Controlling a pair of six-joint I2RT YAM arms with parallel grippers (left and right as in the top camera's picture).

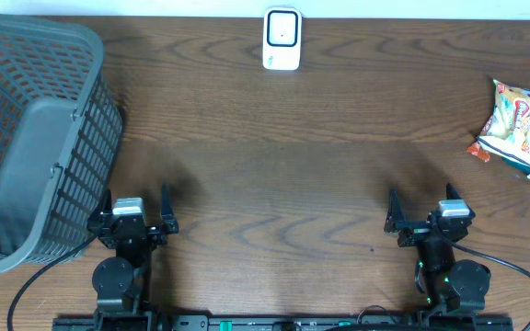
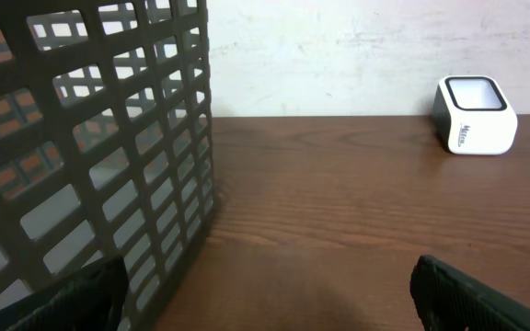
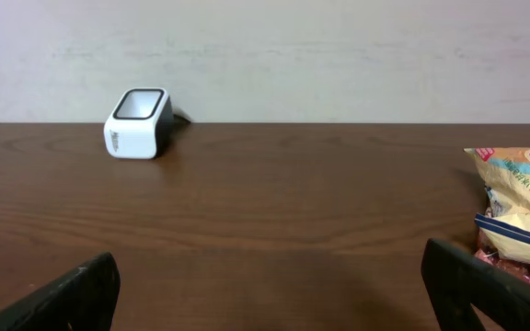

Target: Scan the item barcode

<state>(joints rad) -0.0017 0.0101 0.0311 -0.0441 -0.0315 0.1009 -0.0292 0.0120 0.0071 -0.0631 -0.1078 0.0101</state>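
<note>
The right jaws are best placed to pinch the top snack bag (image 1: 512, 115) by an edge, leaving its barcode free for the scanner (image 1: 282, 39). Both sets of jaws stand wide open and empty. The bag lies ahead and right of the right jaws, well apart; the scanner sits far ahead-left.

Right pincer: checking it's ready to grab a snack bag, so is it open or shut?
Open. The right pincer has its fingers spread wide apart, with nothing between them.

basket (image 1: 95, 147) far left, scanner (image 1: 282, 39) back centre, snack bags (image 1: 515, 119) far right
</note>
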